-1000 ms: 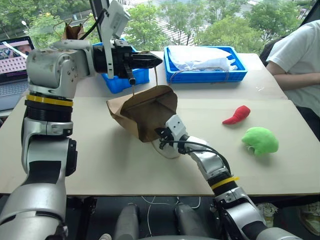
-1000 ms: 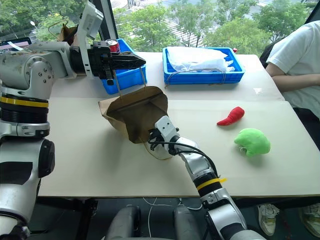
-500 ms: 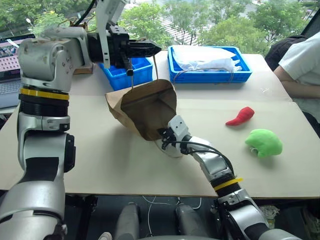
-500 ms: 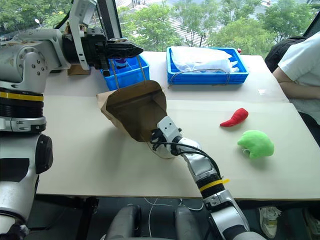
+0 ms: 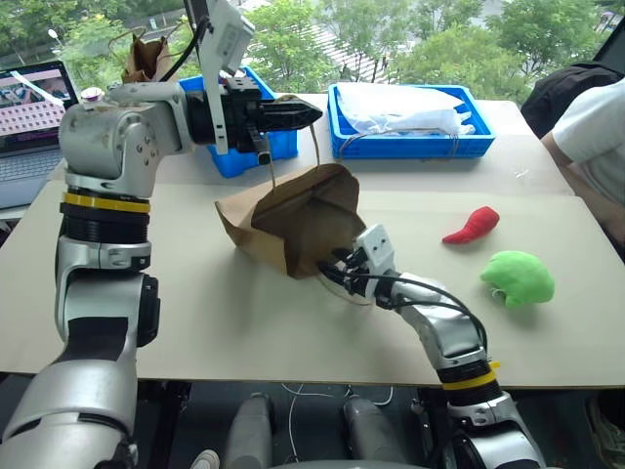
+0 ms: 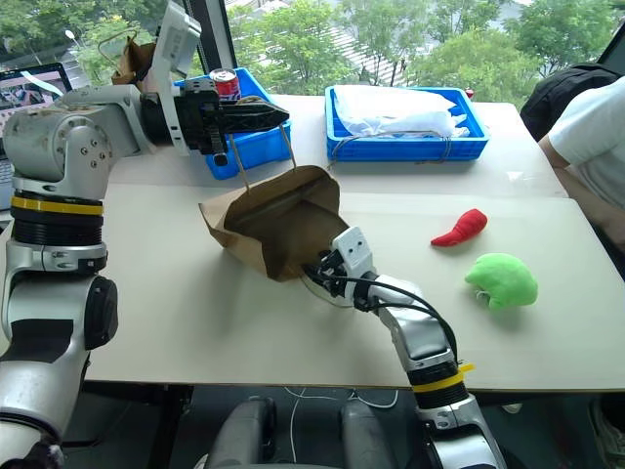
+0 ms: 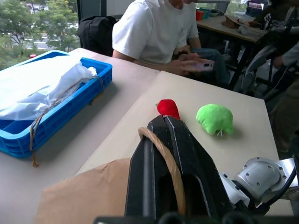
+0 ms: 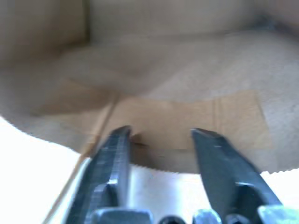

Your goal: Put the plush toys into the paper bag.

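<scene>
From the left eye view, the paper bag (image 5: 293, 220) lies tipped on the table (image 5: 195, 322), its mouth facing the robot, and nothing soft shows in the part of it I can see. The left gripper (image 5: 311, 114) hangs above it, fingers pinched shut on the twine handle (image 5: 266, 168), lifting the upper lip. Down at the lower lip sits the right gripper (image 5: 335, 269), but from here I cannot make out how its fingers stand. Both toys are out on the table, well apart from the bag: the red chili toy (image 5: 469, 225) and, just beside it, the green toy (image 5: 517, 277). So the judgement is simple: bag held open, neither toy picked up, the whole loading job left to do.

The right eye view gives the same layout. A person's white sleeve (image 6: 596, 127) is cut off at the edge, and the blue tray (image 6: 400, 125) behind holds something white and crumpled that I can't identify.

The left wrist view looks along closed black fingers with the twine loop (image 7: 163, 163) draped over them. Beyond them lie the red and green toys, and a seated person, cut off at the top of the picture.

The right wrist view settles the other hand: its fingers (image 8: 114, 172) stand apart with nothing between them, poised at the bag's serrated lower edge (image 8: 187, 163) with the brown interior beyond. It's blurred, so I can't tell whether a fingertip touches the paper. The bag's deepest corner is visible, though blurred.
</scene>
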Robot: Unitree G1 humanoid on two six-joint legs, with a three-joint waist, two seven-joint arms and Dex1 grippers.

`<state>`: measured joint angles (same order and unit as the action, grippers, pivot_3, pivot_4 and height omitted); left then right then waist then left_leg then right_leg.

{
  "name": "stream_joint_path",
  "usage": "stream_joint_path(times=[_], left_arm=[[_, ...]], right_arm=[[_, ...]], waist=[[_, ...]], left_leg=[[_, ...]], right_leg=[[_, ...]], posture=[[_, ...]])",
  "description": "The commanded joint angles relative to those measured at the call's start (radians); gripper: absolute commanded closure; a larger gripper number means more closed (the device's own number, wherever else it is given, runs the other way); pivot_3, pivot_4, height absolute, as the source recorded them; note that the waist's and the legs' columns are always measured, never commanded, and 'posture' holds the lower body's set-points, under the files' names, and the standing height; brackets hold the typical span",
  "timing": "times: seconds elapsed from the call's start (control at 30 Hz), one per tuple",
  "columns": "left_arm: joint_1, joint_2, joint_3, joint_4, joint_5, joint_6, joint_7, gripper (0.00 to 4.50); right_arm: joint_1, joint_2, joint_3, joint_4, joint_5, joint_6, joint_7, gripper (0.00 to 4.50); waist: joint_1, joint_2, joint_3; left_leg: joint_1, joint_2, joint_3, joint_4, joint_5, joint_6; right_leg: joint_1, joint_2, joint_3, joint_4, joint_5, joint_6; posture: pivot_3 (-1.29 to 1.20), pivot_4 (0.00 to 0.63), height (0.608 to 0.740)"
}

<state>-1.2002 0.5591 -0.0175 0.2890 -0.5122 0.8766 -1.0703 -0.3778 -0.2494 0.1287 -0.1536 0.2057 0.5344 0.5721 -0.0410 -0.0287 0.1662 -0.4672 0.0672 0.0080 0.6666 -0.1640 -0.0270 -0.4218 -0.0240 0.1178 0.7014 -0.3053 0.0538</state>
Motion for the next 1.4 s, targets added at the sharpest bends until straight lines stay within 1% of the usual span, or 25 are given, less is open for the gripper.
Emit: stream_joint_path(times=[0.03, 0.1, 0.2, 0.27, 0.33, 0.43, 0.5, 0.57, 0.67, 0.8, 0.83, 0.87, 0.9, 0.93, 0.97, 1.0, 1.07, 1.13, 1.23, 1.3, 1.4], left_arm=[[-0.012, -0.001, 0.022, -0.028, -0.017, -0.004, -0.001, 4.50], [-0.011, -0.006, 0.021, -0.026, -0.018, -0.004, -0.002, 4.50], [-0.005, -0.012, 0.020, -0.031, -0.023, 0.001, -0.004, 4.50], [-0.002, -0.015, 0.019, -0.035, -0.023, 0.003, -0.003, 4.50], [0.001, -0.018, 0.020, -0.038, -0.026, 0.007, -0.001, 4.50], [0.010, -0.022, 0.021, -0.055, -0.033, 0.019, 0.001, 4.50], [0.015, -0.025, 0.023, -0.066, -0.037, 0.027, 0.005, 4.50], [0.019, -0.028, 0.024, -0.073, -0.041, 0.032, 0.010, 4.50], [0.023, -0.030, 0.025, -0.084, -0.049, 0.039, 0.018, 4.50], [0.029, -0.029, 0.027, -0.100, -0.058, 0.049, 0.027, 4.50], [0.030, -0.028, 0.027, -0.104, -0.060, 0.052, 0.029, 4.50], [0.030, -0.029, 0.028, -0.107, -0.062, 0.054, 0.032, 4.50], [0.030, -0.030, 0.029, -0.109, -0.063, 0.056, 0.035, 4.50], [0.029, -0.030, 0.029, -0.109, -0.064, 0.057, 0.036, 4.50], [0.028, -0.030, 0.029, -0.108, -0.063, 0.057, 0.036, 4.50], [0.027, -0.030, 0.029, -0.107, -0.063, 0.058, 0.037, 4.50], [0.024, -0.032, 0.026, -0.105, -0.062, 0.058, 0.036, 4.50], [0.022, -0.035, 0.024, -0.103, -0.063, 0.059, 0.035, 4.50], [0.017, -0.042, 0.019, -0.101, -0.065, 0.063, 0.033, 4.50], [0.013, -0.044, 0.017, -0.097, -0.063, 0.062, 0.032, 4.50], [0.007, -0.053, 0.017, -0.097, -0.063, 0.065, 0.034, 4.50]], right_arm=[[-0.013, -0.029, -0.089, -0.170, 0.086, 0.089, -0.014, 0.68], [-0.018, -0.047, -0.146, -0.236, 0.131, 0.141, -0.034, 0.04], [-0.023, -0.085, -0.280, -0.322, 0.224, 0.239, -0.068, 0.04], [-0.013, -0.143, -0.365, -0.345, 0.254, 0.300, -0.088, 0.04], [0.010, -0.225, -0.433, -0.327, 0.224, 0.346, -0.124, 0.04], [0.075, -0.321, -0.534, -0.229, 0.157, 0.382, -0.195, 0.04], [0.126, -0.363, -0.553, -0.159, 0.119, 0.350, -0.209, 0.04], [0.155, -0.378, -0.556, -0.092, 0.092, 0.309, -0.219, 0.04], [0.186, -0.389, -0.543, 0.001, 0.050, 0.265, -0.235, 0.04], [0.238, -0.388, -0.517, 0.064, 0.004, 0.235, -0.249, 0.04], [0.253, -0.385, -0.512, 0.072, 0.000, 0.229, -0.246, 0.55], [0.270, -0.385, -0.506, 0.075, -0.007, 0.222, -0.244, 0.74], [0.281, -0.381, -0.509, 0.072, -0.007, 0.216, -0.245, 1.10], [0.290, -0.378, -0.514, 0.062, -0.003, 0.215, -0.241, 1.36], [0.297, -0.383, -0.520, 0.042, -0.003, 0.207, -0.237, 1.77], [0.301, -0.395, -0.526, 0.019, -0.006, 0.198, -0.234, 2.06], [0.295, -0.444, -0.520, -0.059, 0.005, 0.157, -0.176, 2.79], [0.260, -0.475, -0.522, -0.140, 0.057, 0.154, -0.115, 3.49], [0.082, -0.509, -0.471, -0.312, 0.251, 0.293, -0.007, 4.36], [-0.004, -0.503, -0.433, -0.354, 0.305, 0.347, 0.004, 4.49], [-0.168, -0.425, -0.317, -0.368, 0.344, 0.406, -0.034, 4.50]], waist=[[-0.001, 0.000, 0.000], [-0.001, 0.000, 0.000], [0.000, 0.000, 0.000], [0.003, 0.000, 0.000], [0.008, 0.000, 0.000], [0.016, 0.000, 0.000], [0.021, 0.000, 0.000], [0.022, 0.000, 0.000], [0.012, 0.001, 0.000], [0.006, 0.001, 0.000], [0.005, 0.001, 0.000], [0.006, 0.001, 0.000], [0.006, 0.001, 0.000], [0.006, 0.001, 0.000], [0.008, 0.001, 0.000], [0.008, 0.001, 0.000], [0.008, 0.001, 0.000], [0.006, 0.001, 0.000], [-0.012, 0.003, 0.002], [-0.023, 0.006, 0.003], [-0.019, 0.005, 0.003]], left_leg=[[0.000, 0.000, 0.000, 0.000, 0.000, 0.000], [0.000, 0.000, 0.000, 0.000, 0.000, 0.000], [-0.001, 0.000, 0.000, -0.001, 0.000, 0.000], [-0.001, 0.000, 0.000, 0.000, 0.000, 0.000], [-0.001, -0.001, 0.000, 0.000, 0.000, 0.000], [-0.001, -0.001, 0.000, 0.000, 0.000, 0.000], [-0.001, -0.002, 0.000, -0.001, 0.000, 0.000], [-0.001, -0.002, 0.001, -0.001, 0.000, 0.000], [-0.001, -0.002, 0.001, -0.001, 0.000, 0.000], [0.000, -0.002, 0.001, -0.001, 0.000, 0.001], [0.000, -0.002, 0.001, -0.001, 0.000, 0.001], [0.000, -0.002, 0.001, -0.001, 0.000, 0.001], [0.000, -0.002, 0.001, -0.001, 0.000, 0.001], [0.000, -0.002, 0.001, -0.001, 0.000, 0.001], [0.000, -0.002, 0.001, 0.000, 0.000, 0.001], [0.000, -0.002, 0.001, 0.000, 0.000, 0.001], [0.000, -0.002, 0.001, 0.000, 0.000, 0.000], [0.000, -0.003, 0.001, 0.000, 0.000, 0.001], [0.000, -0.002, 0.001, 0.000, 0.000, 0.001], [0.001, -0.002, 0.001, 0.000, 0.001, 0.001], [0.002, -0.001, -0.004, -0.001, 0.001, 0.002]], right_leg=[[0.000, 0.000, 0.000, 0.000, 0.000, 0.000], [0.000, 0.000, 0.000, 0.000, 0.000, 0.000], [0.000, 0.000, 0.000, -0.001, 0.000, 0.000], [0.000, 0.000, 0.000, -0.001, 0.000, -0.001], [0.000, -0.001, 0.000, -0.001, 0.000, -0.001], [0.000, -0.001, 0.000, -0.002, 0.000, -0.001], [0.000, -0.001, 0.000, -0.002, 0.000, -0.001], [0.000, -0.001, 0.000, -0.002, 0.001, -0.001], [0.000, -0.001, 0.002, -0.002, 0.000, -0.001], [0.000, -0.001, 0.002, -0.001, 0.000, 0.000], [0.000, -0.001, 0.002, -0.001, 0.000, 0.000], [0.000, -0.001, 0.002, -0.002, 0.000, 0.000], [0.001, -0.001, 0.002, -0.002, 0.000, 0.000], [0.001, -0.001, 0.002, -0.002, 0.000, 0.000], [0.001, -0.001, 0.001, -0.002, 0.000, 0.000], [0.001, -0.001, 0.001, -0.002, 0.000, 0.000], [0.001, -0.001, 0.001, -0.002, 0.000, 0.000], [0.001, -0.001, 0.002, -0.002, 0.000, 0.000], [0.001, 0.000, 0.002, -0.001, 0.000, 0.000], [0.000, 0.000, 0.004, 0.000, 0.000, 0.000], [0.002, 0.002, 0.000, 0.000, 0.000, 0.000]], posture=[[0.00, 0.150, 0.685], [0.00, 0.150, 0.685], [0.00, 0.150, 0.685], [0.00, 0.150, 0.685], [0.00, 0.150, 0.685], [0.00, 0.150, 0.685], [0.00, 0.150, 0.685], [0.00, 0.150, 0.685], [0.00, 0.150, 0.685], [0.00, 0.150, 0.685], [0.00, 0.150, 0.685], [0.00, 0.150, 0.685], [0.00, 0.150, 0.685], [0.00, 0.150, 0.685], [0.00, 0.150, 0.685], [0.00, 0.150, 0.685], [0.00, 0.150, 0.685], [0.00, 0.150, 0.685], [0.00, 0.150, 0.685], [0.00, 0.150, 0.685], [0.00, 0.150, 0.685]])
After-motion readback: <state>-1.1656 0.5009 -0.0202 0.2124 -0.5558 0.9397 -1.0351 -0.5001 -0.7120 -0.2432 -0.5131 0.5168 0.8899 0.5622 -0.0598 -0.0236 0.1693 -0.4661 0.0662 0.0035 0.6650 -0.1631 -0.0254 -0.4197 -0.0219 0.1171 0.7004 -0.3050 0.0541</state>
